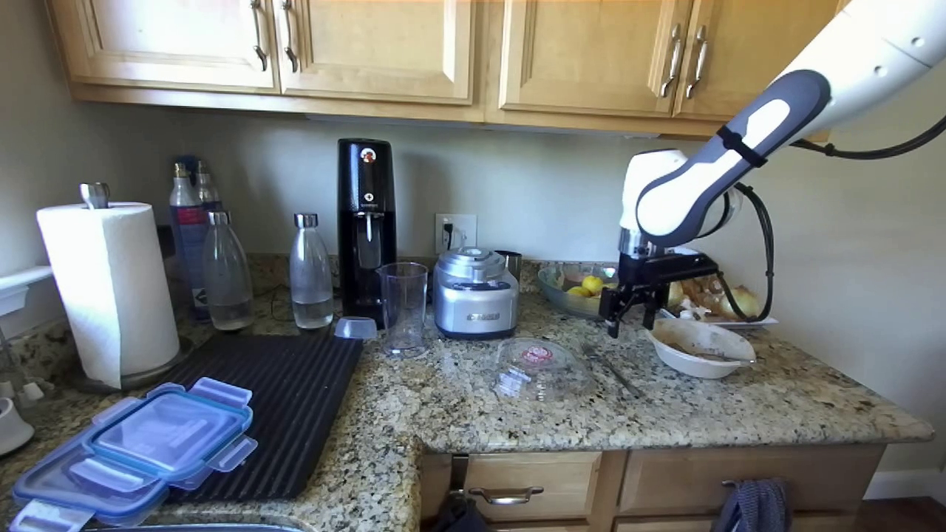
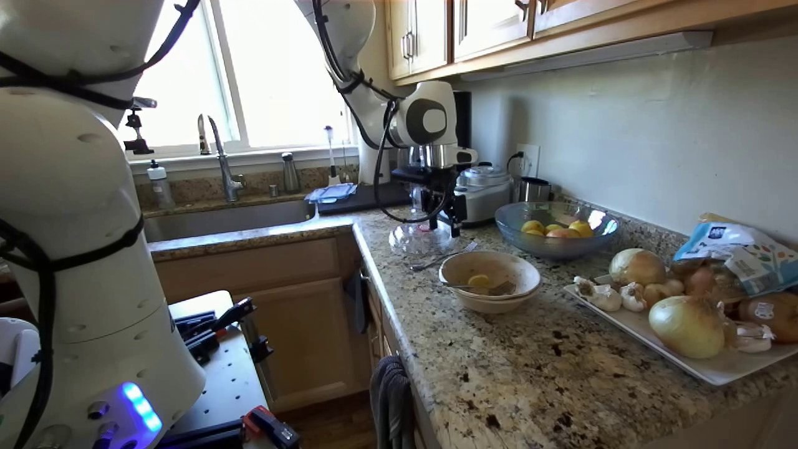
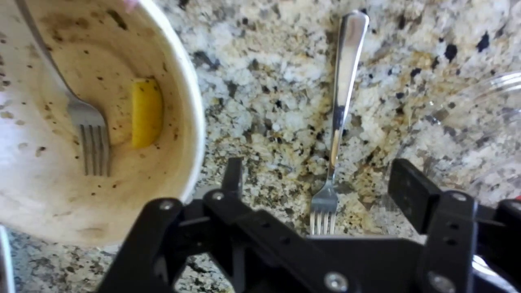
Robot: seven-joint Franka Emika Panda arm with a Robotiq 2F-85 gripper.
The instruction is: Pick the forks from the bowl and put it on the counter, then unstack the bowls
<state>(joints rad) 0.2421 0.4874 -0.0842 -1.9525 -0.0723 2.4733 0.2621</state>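
Observation:
Two off-white bowls (image 2: 489,307) are stacked on the granite counter (image 2: 474,362). The top bowl also shows in the wrist view (image 3: 134,203), stained inside. One silvery fork (image 3: 91,122) lies in the top bowl beside a lemon wedge (image 3: 146,114). Another fork (image 3: 346,73) lies flat on the counter beside the bowls; it shows in both exterior views (image 1: 617,373) (image 2: 430,263). My gripper (image 3: 319,179) is open and empty, with its fingers spread above and to either side of the counter fork's tines. In both exterior views the gripper (image 1: 630,319) (image 2: 446,221) hangs above the counter beside the bowls.
A clear plastic container (image 1: 543,369) sits on the counter beyond the loose fork. A glass bowl with yellow fruit (image 2: 555,243) and a silver food processor (image 1: 477,299) stand near the wall. A white tray (image 2: 661,349) holds onions and garlic.

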